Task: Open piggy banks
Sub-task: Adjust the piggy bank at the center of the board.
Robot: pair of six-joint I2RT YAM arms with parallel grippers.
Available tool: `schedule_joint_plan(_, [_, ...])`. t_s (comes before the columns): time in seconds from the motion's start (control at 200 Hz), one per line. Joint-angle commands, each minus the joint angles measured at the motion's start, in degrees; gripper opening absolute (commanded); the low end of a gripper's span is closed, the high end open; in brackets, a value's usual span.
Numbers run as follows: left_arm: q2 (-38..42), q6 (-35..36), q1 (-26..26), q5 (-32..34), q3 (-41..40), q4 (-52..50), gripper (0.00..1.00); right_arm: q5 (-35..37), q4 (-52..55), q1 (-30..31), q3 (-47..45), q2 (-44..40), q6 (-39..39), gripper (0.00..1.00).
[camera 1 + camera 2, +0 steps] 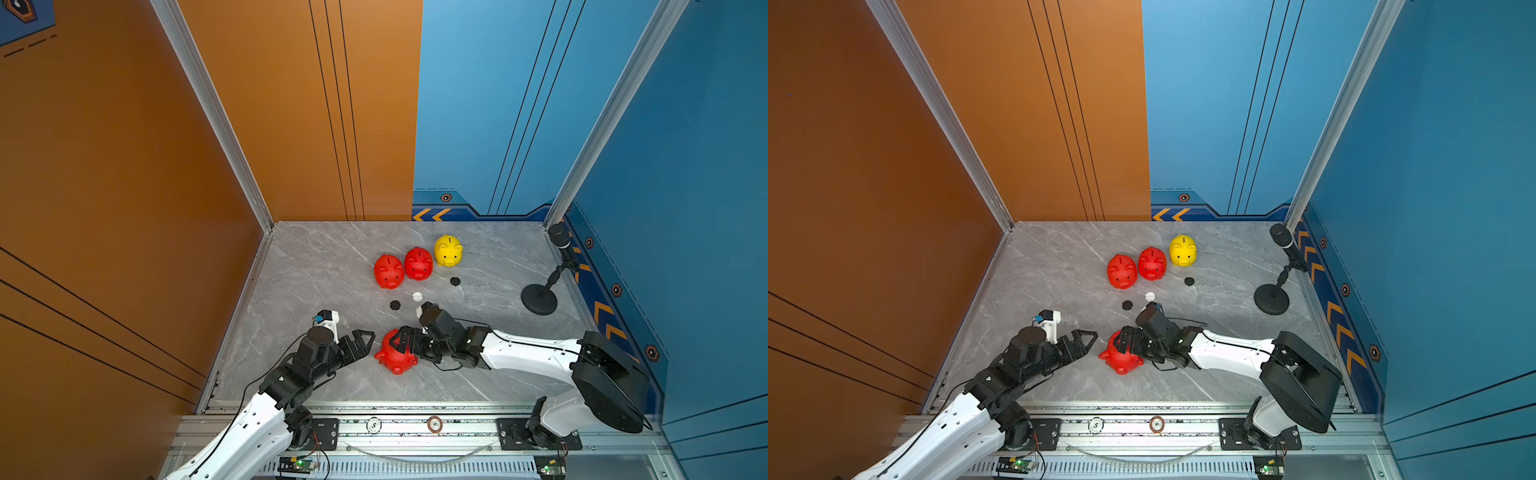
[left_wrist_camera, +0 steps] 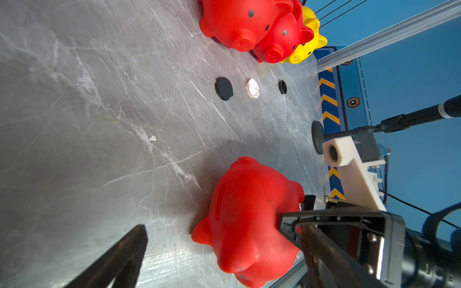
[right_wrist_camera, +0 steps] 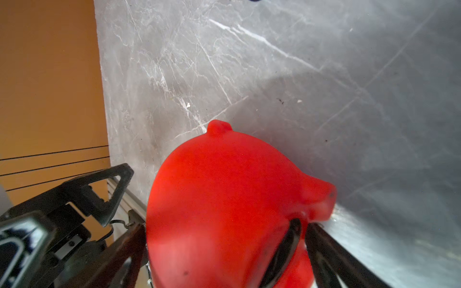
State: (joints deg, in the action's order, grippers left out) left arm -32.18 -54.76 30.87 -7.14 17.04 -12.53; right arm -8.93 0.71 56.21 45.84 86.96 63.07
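Observation:
A red piggy bank (image 1: 397, 358) lies tipped on its side near the table's front. My right gripper (image 1: 400, 340) straddles it, jaws wide open, fingers close along both flanks (image 3: 225, 224). Its dark belly plug (image 3: 284, 249) shows beside one finger. My left gripper (image 1: 368, 341) is open just left of this pig, a small gap away, with nothing between its fingers (image 2: 224, 225). Farther back stand two red piggy banks (image 1: 388, 272) (image 1: 418, 264) and a yellow one (image 1: 448, 250), all upright in a row.
Three loose round plugs lie between the row and the near pig: black (image 1: 395, 305), white (image 1: 417, 296), black (image 1: 455, 281). A microphone on a round black stand (image 1: 539, 297) occupies the right side. Walls enclose the grey marble table (image 1: 316, 270) on three sides.

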Motion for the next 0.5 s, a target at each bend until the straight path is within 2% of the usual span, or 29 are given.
schedule_joint_plan(0.0, [1.95,1.60,-1.43,-1.88,-1.91,-1.51,0.98,7.88,6.80,2.41,2.72,2.58,0.54,1.00])
schedule_joint_plan(0.17, [4.17,1.96,-3.94,-5.18,-2.86,-2.14,0.98,9.66,7.95,4.09,5.31,6.31,-1.75,1.00])
schedule_joint_plan(0.28, [5.02,2.80,-4.38,-7.97,-3.07,-2.22,0.98,7.22,2.39,3.02,3.43,7.34,-1.54,0.94])
schedule_joint_plan(0.401, [4.70,2.29,-4.41,-11.69,-4.55,2.19,0.98,4.62,-4.45,1.08,0.24,8.23,0.09,0.85])
schedule_joint_plan(0.496, [2.81,1.54,-4.27,-13.95,-5.40,6.70,0.98,3.28,-7.63,-0.57,-1.41,8.36,0.37,0.84])
